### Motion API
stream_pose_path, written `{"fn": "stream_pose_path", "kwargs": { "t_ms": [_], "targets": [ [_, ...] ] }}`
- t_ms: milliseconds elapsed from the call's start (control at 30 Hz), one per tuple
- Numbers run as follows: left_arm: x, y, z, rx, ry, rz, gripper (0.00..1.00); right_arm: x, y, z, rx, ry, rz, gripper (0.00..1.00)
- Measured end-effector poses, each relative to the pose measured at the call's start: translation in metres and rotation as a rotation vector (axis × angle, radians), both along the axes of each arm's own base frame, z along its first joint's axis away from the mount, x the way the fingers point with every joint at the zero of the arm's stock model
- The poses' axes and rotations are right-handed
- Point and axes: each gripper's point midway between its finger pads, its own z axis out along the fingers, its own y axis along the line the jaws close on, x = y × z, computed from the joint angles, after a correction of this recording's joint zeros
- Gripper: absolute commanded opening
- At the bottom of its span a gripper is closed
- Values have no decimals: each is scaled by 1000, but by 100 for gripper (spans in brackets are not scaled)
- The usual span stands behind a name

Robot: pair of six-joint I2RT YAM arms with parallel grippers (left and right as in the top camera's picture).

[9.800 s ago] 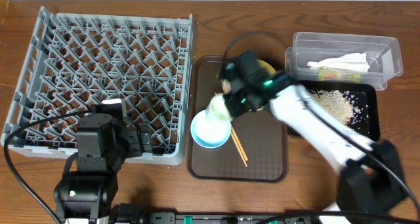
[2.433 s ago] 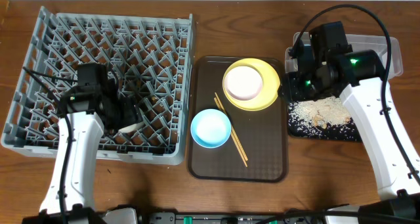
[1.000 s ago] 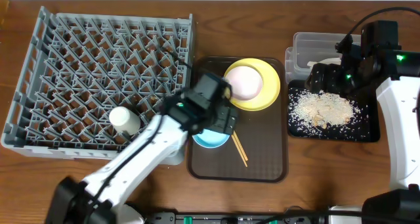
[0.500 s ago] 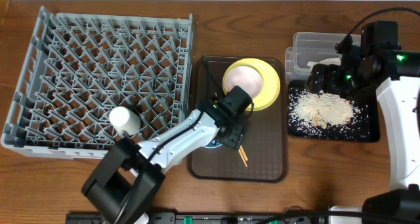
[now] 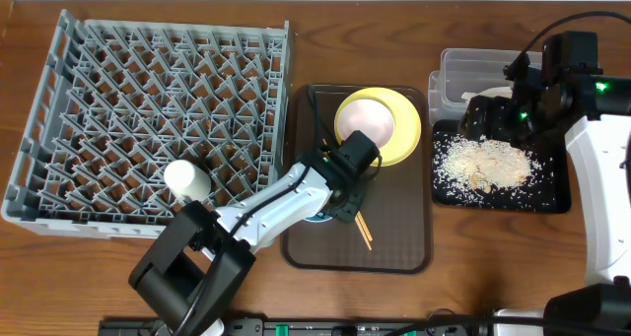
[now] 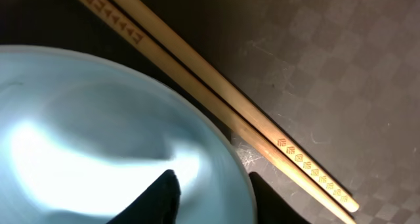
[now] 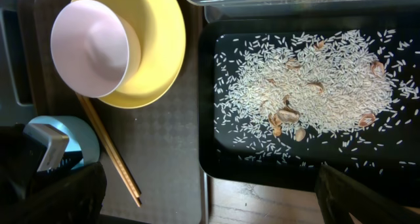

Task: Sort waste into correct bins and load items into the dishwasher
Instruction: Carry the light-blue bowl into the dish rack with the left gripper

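Observation:
On the brown serving tray (image 5: 394,247), my left gripper (image 5: 343,200) stands over the light blue bowl (image 5: 315,217) and hides most of it. In the left wrist view the left gripper (image 6: 211,176) straddles the light blue bowl (image 6: 98,132): one finger inside, one outside, closed in on the rim. Two chopsticks (image 6: 216,99) lie right beside it. The white bowl (image 5: 367,122) sits in the yellow plate (image 5: 402,144). A white cup (image 5: 187,178) lies in the grey dish rack (image 5: 148,90). My right gripper (image 7: 210,204) hangs open over the black tray (image 7: 223,152) of rice.
The clear tub (image 5: 463,75) stands behind the black tray (image 5: 557,193), partly under my right arm. The rack fills the table's left half, and the brown tray sits between it and the bins. Cables run along the front edge.
My left gripper has come down onto the blue bowl's right rim and its fingers have closed in on it. The right arm has moved from the brown tray to over the black tray.

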Motion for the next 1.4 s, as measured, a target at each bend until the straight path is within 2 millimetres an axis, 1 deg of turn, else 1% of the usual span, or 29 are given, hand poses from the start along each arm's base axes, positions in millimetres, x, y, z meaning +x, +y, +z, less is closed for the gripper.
{"fn": "stream_pose_path", "kwargs": {
  "t_ms": [100, 267, 300, 400, 600, 700, 800, 900, 1033, 1100, 1133, 1167, 1267, 1333, 1400],
  "targets": [
    [0, 0, 0, 0, 0, -2, 24, 0, 0, 0, 0, 0, 0, 99],
    [0, 0, 0, 0, 0, -1, 19, 0, 0, 0, 0, 1, 0, 99],
    [0, 0, 0, 0, 0, -1, 14, 0, 0, 0, 0, 1, 0, 99],
    [0, 0, 0, 0, 0, -1, 8, -1, 0, 0, 0, 2, 0, 99],
    [3, -1, 4, -1, -18, -4, 8, -1, 0, 0, 0, 3, 0, 99],
    [5, -1, 13, -16, -38, -3, 8, -1, 0, 0, 0, 3, 0, 99],
    [7, -5, 31, -56, -72, -4, 8, -1, 0, 0, 0, 3, 0, 99],
    [11, -8, 58, -113, -128, -2, 7, -1, 0, 0, 0, 3, 0, 99],
    [23, -10, 108, -211, -234, 17, 7, -1, 0, 0, 0, 4, 0, 99],
    [32, -7, 137, -264, -296, 39, 7, -1, 0, 0, 0, 4, 0, 99],
    [37, -2, 152, -289, -330, 53, 8, -1, 0, 0, 0, 5, 0, 99],
    [41, 2, 162, -305, -355, 65, 7, -1, 0, 0, 0, 5, 0, 99],
    [58, 23, 196, -356, -450, 116, 7, -1, 0, 0, 0, 5, 0, 99],
    [67, 38, 210, -379, -486, 146, 8, -1, 0, 0, 0, 6, 0, 99],
    [76, 54, 216, -403, -496, 176, 7, -1, 0, 0, 0, 6, 0, 99]
  ]
}}
